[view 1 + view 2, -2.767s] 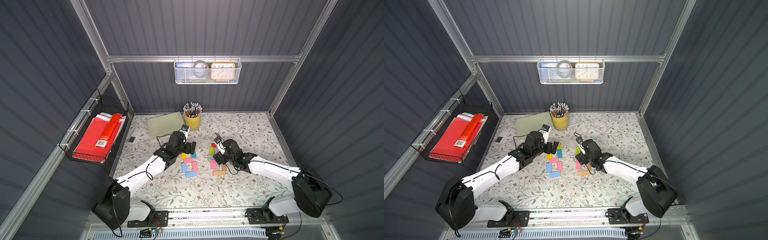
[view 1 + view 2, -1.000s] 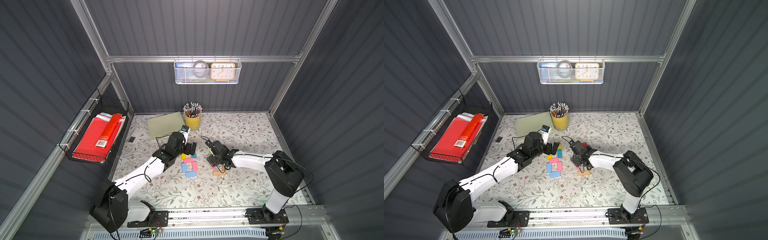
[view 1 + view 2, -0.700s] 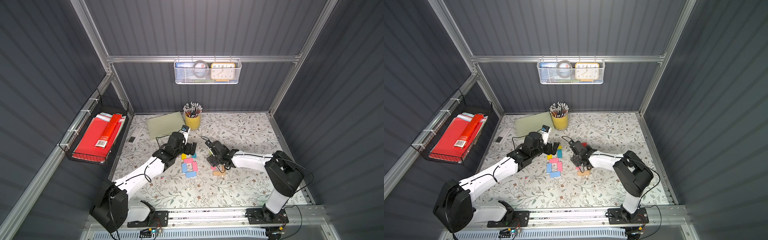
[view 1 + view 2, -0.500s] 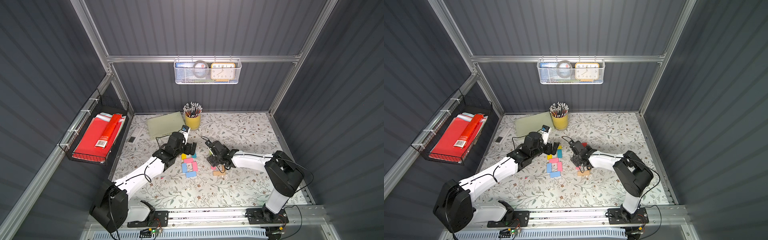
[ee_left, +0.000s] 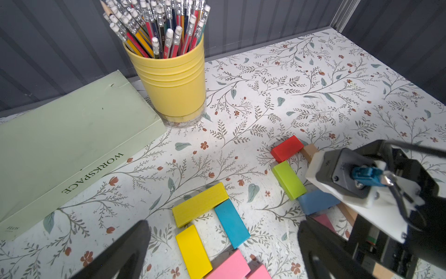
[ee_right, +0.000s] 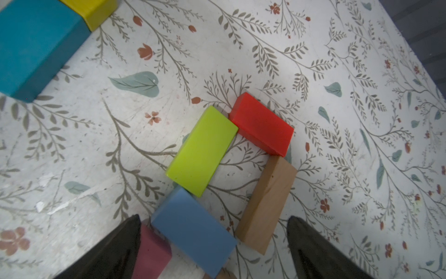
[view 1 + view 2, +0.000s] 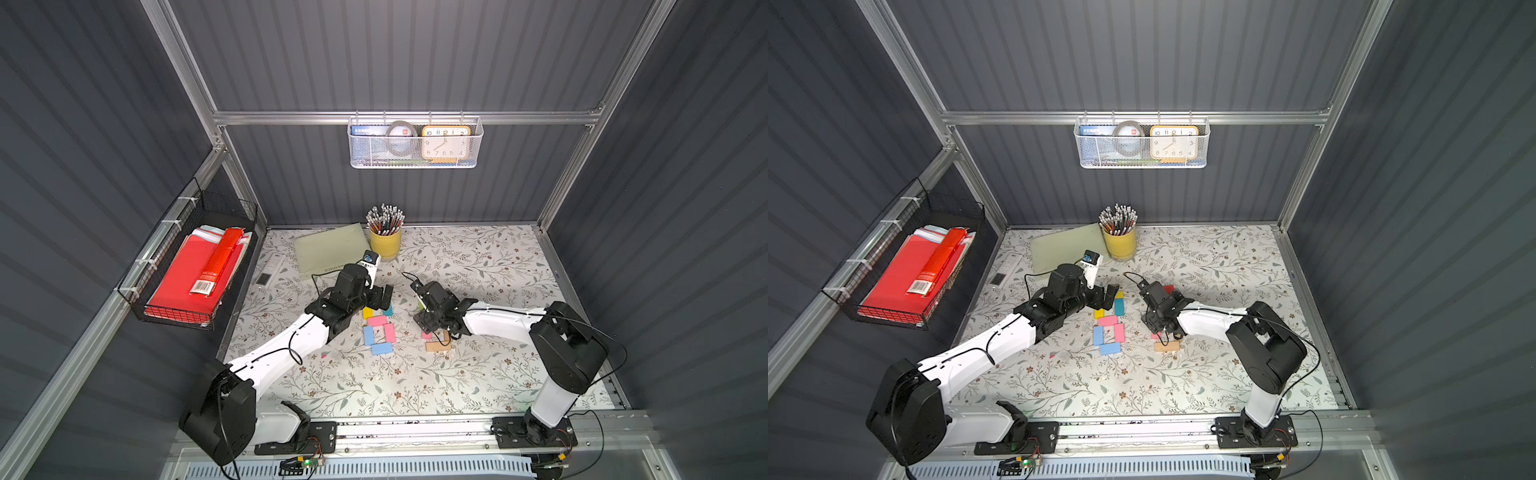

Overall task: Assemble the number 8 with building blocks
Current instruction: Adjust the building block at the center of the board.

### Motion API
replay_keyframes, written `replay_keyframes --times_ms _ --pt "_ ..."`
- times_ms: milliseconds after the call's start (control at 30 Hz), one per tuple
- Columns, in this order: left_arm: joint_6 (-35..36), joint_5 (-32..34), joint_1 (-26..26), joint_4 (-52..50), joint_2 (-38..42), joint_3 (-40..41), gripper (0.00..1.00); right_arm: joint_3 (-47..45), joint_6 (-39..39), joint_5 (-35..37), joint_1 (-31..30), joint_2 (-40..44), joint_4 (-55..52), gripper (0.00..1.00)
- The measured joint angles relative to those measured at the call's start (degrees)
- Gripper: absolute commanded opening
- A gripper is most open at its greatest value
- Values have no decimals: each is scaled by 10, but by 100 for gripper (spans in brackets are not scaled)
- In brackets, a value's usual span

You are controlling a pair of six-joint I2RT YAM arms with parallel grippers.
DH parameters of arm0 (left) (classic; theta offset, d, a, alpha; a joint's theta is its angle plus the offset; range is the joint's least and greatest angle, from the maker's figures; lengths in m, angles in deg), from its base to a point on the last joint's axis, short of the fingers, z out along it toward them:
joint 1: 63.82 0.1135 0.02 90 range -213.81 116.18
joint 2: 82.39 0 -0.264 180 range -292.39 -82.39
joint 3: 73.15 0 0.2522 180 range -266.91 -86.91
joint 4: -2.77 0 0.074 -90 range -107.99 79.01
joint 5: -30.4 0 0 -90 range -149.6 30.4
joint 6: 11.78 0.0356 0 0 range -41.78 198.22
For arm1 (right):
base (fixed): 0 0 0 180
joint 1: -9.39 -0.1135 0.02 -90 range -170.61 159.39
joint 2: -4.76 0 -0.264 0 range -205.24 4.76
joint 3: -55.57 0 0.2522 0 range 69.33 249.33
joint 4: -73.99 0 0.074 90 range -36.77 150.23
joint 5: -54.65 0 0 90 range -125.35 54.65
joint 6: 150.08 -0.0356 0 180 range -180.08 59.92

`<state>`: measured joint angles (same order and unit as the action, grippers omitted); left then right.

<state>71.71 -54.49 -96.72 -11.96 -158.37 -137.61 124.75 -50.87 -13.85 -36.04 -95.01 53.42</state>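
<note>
Seven building blocks lie flat as two stacked loops, the number 8 [image 7: 378, 328]: two yellow [image 5: 200, 204], one teal [image 5: 231, 223], two pink [image 7: 377, 320] and two light blue [image 7: 381, 348]. My left gripper [image 7: 384, 297] hovers open at its far end, with the yellow and teal blocks between its fingers [image 5: 135, 241] and untouched. To the right lies a second group: red [image 6: 261, 123], lime [image 6: 202, 151], tan [image 6: 268, 205], blue [image 6: 193, 232] and pink [image 6: 152, 251]. My right gripper [image 6: 214, 241] stands open over it, straddling the blue and tan blocks. Another tan block [image 7: 437, 345] lies nearer the front.
A yellow pencil cup [image 7: 385, 243] and a pale green book [image 7: 332, 251] stand at the back, just beyond the left gripper. A small remote [image 7: 270, 268] lies by the left wall. A rack of red folders [image 7: 195, 274] hangs on that wall, and a wire basket [image 7: 413, 143] on the back wall.
Since the earliest frames my right arm has raised its elbow and carried its gripper left over the red and lime group. Over the last second nothing has visibly moved.
</note>
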Motion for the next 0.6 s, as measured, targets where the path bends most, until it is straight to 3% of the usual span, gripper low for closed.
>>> replay_keyframes --times_ms 600 --pt "0 0 0 0 0 0 100 0 -11 -11 9 12 10 99"
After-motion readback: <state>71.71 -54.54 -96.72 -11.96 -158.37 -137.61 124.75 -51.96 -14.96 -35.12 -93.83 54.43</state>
